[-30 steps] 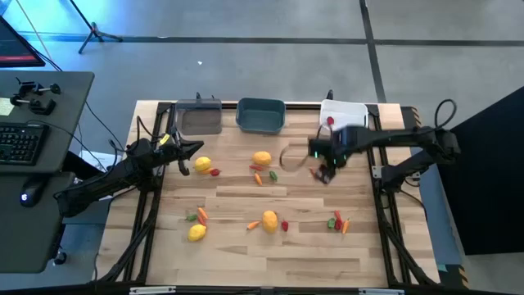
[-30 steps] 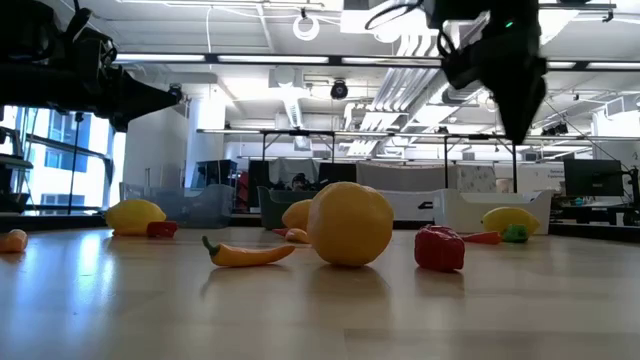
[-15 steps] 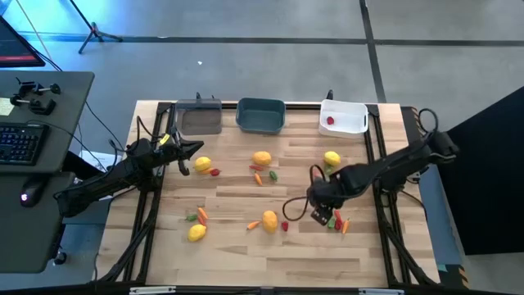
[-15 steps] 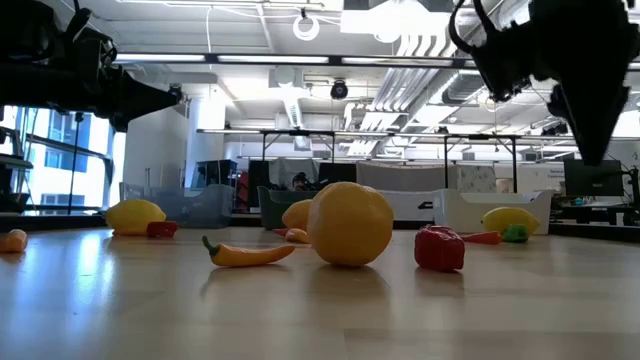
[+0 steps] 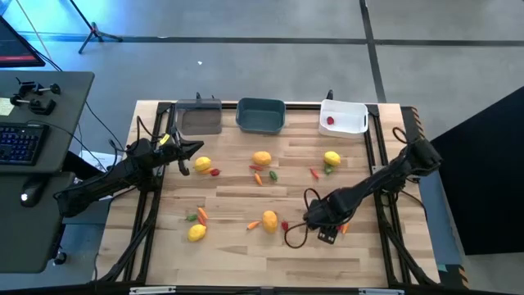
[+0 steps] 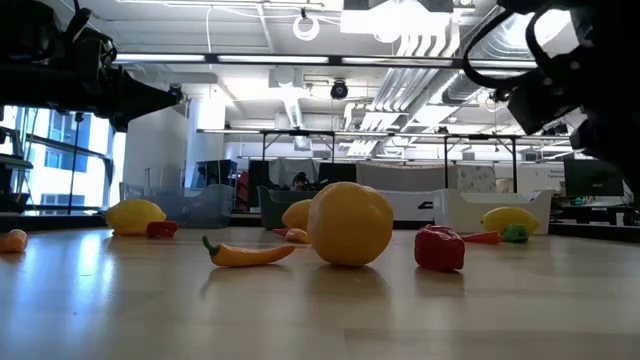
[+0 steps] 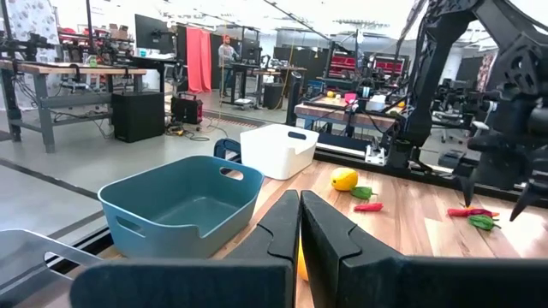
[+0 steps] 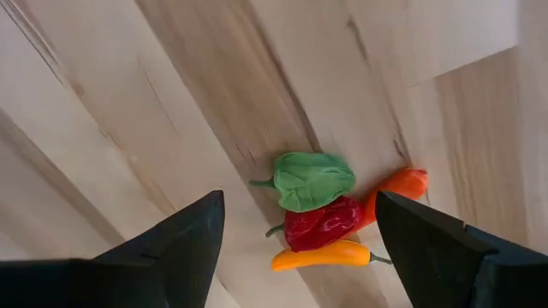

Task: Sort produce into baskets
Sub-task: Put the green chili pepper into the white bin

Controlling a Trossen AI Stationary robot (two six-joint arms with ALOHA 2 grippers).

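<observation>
Four small peppers [image 8: 321, 214] lie clustered beneath right gripper [image 8: 295, 248], fingers apart; left gripper [image 7: 300, 224] pressed together at table's nine o'clock.

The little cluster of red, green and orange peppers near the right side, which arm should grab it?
The right. Its open right gripper hangs directly over the pepper cluster, while the left gripper, closed, sits across the table beside a yellow lemon.

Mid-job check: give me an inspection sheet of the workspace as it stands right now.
Surface: wooden table, bare between scattered pieces.
Job's things: lemons, peppers loose on table; red piece in white bin; teal bin and clear bin look empty.
Clutter: nothing seen.
Grippers: right gripper open above pepper cluster; left gripper shut, near a lemon.
Cables: loop at right wrist.
Surroundings: desk with keyboard; workshop benches.
</observation>
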